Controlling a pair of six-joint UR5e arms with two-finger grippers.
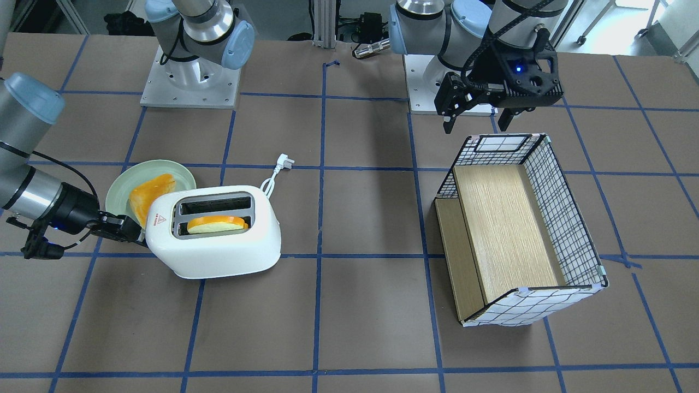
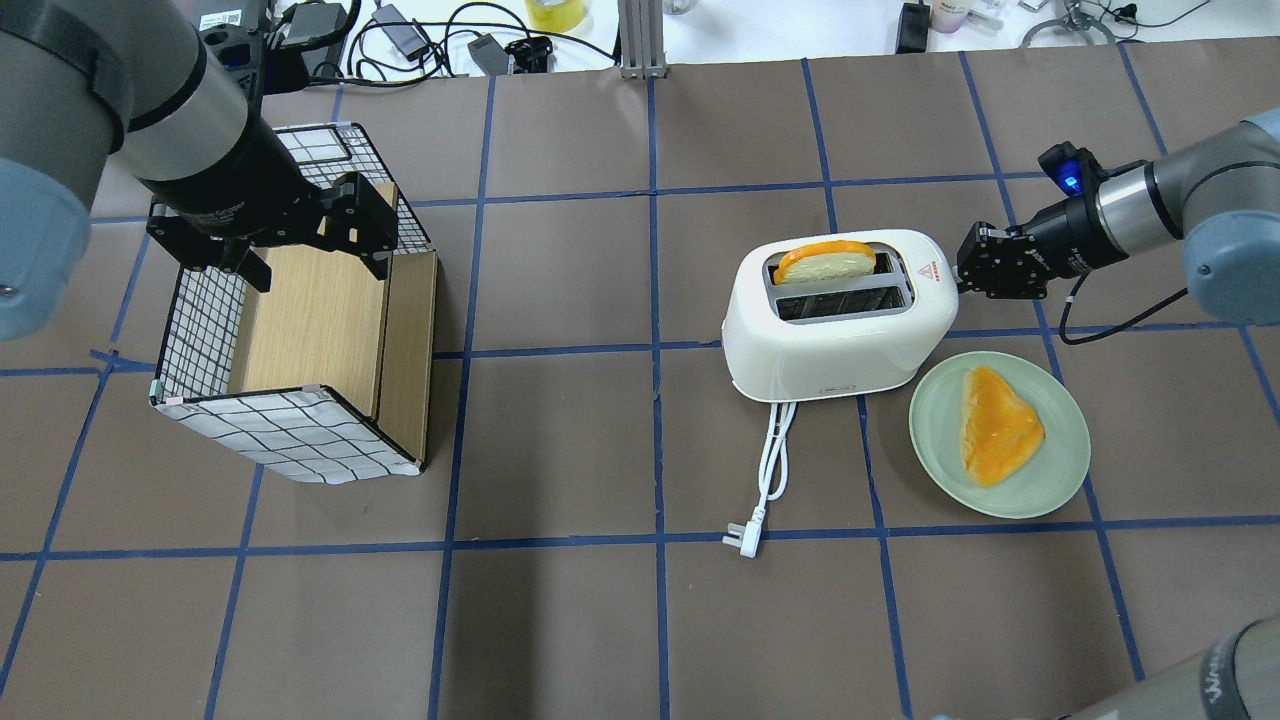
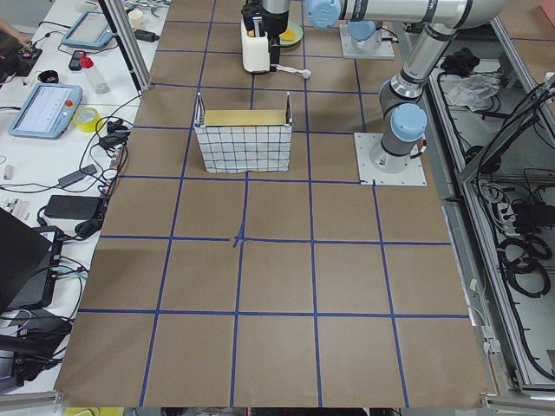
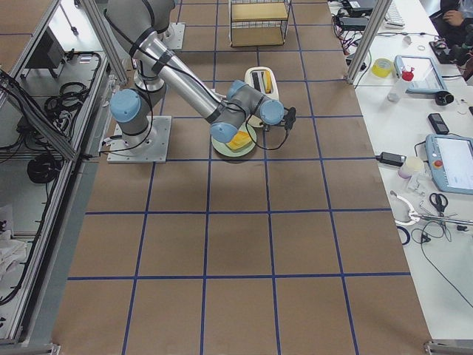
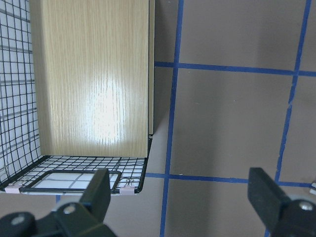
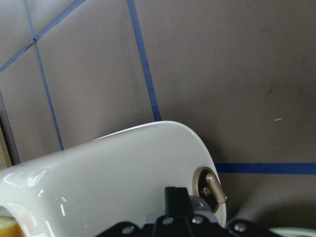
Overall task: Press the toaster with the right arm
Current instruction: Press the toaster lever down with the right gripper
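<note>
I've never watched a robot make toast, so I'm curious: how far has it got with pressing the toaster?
Done: a bread slice sits in one slot of the toaster, and the right gripper is at its end wall. In hand: the gripper, shut, rests against that end beside the small knob. Left: the slice pokes above the slot, so the press does not look finished.

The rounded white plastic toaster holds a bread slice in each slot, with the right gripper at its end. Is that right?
No: the toaster holds one orange-topped bread slice; its other slot is empty, as the overhead exterior view shows. The right gripper is at its end.
</note>
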